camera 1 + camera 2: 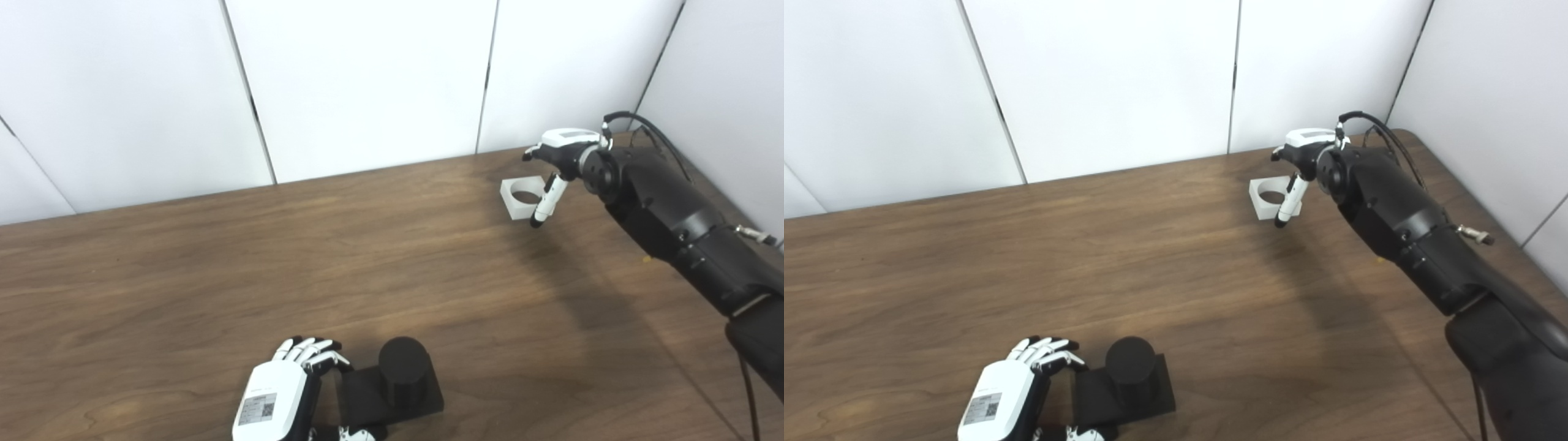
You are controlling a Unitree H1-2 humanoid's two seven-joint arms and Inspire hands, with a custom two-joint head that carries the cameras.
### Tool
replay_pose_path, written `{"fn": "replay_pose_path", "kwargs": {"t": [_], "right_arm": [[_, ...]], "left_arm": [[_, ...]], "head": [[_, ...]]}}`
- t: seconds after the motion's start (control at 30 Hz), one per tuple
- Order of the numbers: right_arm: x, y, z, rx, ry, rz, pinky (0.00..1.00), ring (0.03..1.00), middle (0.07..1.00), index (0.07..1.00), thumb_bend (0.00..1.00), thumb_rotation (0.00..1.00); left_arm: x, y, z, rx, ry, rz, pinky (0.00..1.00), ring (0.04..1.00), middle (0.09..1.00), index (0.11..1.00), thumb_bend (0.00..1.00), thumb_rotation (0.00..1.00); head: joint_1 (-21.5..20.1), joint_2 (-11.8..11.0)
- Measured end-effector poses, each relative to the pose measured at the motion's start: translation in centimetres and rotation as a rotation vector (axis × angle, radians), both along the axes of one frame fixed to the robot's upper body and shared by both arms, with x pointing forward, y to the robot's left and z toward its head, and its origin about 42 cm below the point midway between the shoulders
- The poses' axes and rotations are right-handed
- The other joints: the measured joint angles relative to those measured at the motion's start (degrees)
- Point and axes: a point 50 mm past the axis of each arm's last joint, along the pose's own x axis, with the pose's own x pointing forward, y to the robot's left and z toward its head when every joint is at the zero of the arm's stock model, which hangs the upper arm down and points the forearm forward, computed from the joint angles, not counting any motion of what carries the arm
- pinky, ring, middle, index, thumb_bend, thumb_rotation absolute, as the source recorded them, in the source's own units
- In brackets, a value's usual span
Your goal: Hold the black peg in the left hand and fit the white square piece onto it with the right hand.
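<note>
A brown wooden table [257, 269] meets white wall panels [367, 79].

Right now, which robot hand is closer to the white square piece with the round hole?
The right robot hand. It hovers at the white square piece, a finger hanging beside it. The left robot hand is far off, by the black peg.

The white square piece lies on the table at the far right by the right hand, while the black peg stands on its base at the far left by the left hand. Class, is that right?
Not quite. The black peg stands at the near edge of the table, not the far left, as the left eye view shows. The white square piece does lie far right by the right hand, and the left hand is beside the peg.
</note>
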Motion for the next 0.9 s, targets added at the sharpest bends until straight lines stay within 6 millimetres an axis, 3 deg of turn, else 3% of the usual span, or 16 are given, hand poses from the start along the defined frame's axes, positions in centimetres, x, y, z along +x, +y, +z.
{"fn": "replay_pose_path", "kwargs": {"t": [0.27, 0.9], "right_arm": [[0.2, 0.9, -0.5, 0.007, -0.013, 0.035, 0.96, 0.979, 0.958, 0.853, 0.95, 0.29], [0.2, 0.5, -1.3, -0.002, -0.044, 0.053, 0.91, 0.94, 0.918, 0.758, 0.89, 0.27]], "left_arm": [[0.0, 0.0, 0.1, 0.002, 0.002, -0.001, 0.91, 0.838, 0.789, 0.485, 0.52, 0.05], [0.0, 0.0, 0.2, 0.004, 0.006, -0.003, 0.91, 0.838, 0.788, 0.486, 0.52, 0.05]], "head": [[1.5, 0.4], [1.8, 0.4]]}}
